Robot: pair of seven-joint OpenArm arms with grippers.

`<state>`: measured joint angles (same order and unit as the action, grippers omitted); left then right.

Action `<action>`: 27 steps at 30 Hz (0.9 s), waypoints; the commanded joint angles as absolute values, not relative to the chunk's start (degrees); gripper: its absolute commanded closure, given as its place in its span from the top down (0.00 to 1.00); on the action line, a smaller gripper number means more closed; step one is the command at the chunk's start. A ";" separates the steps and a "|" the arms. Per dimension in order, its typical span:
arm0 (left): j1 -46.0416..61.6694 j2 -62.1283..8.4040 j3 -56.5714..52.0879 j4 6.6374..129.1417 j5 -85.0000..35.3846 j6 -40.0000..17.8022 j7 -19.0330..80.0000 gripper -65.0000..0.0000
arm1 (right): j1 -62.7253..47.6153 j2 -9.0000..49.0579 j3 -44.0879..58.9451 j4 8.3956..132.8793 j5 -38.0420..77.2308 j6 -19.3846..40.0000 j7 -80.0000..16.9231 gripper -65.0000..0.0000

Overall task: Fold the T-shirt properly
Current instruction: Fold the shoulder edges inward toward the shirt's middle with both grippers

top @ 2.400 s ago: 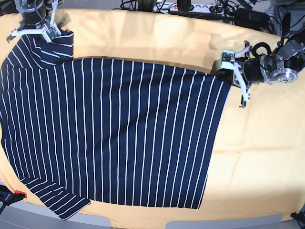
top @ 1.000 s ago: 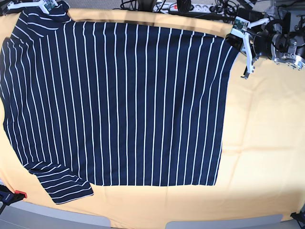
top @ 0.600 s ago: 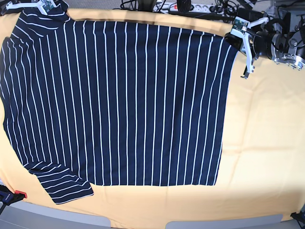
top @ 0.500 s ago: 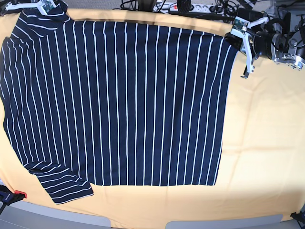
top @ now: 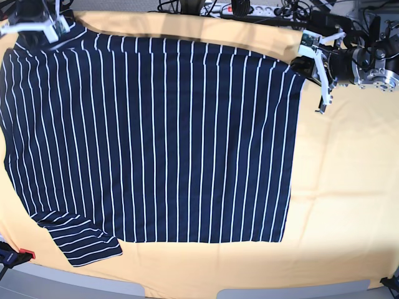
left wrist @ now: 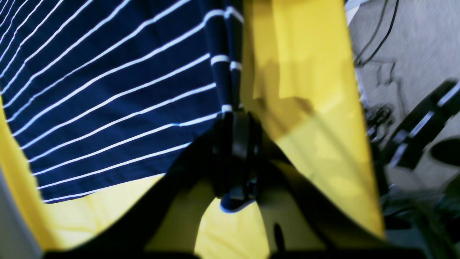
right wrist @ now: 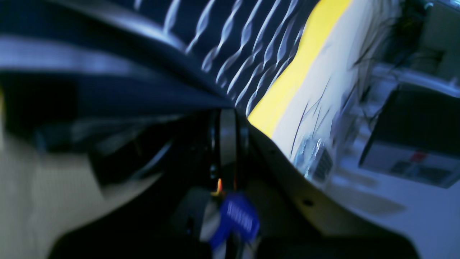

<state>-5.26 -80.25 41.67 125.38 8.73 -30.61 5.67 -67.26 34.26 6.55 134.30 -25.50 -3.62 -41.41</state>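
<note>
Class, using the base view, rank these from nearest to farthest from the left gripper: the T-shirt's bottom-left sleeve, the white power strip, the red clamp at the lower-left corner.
From the left gripper:
1. White power strip, top edge, behind the table.
2. T-shirt sleeve, lower left.
3. Red clamp, far lower-left corner.

Readable text: none could be made out in any view.
Small blue tag (right wrist: 235, 217) under the gripper, right wrist view: it bore pale marks, too blurred to read.
Dark navy cloth T-shirt with thin white pinstripes (top: 156, 137): it showed stripes only, with no print or label.
</note>
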 commanded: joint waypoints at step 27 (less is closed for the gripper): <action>-16.25 -65.45 41.17 113.19 10.50 -20.05 10.35 0.00 | -32.84 42.13 6.85 118.08 -0.75 10.17 -29.04 0.00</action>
<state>-15.25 -64.42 41.69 112.66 10.55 -21.17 10.87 -33.21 41.08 6.22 117.40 -0.01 11.03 -29.80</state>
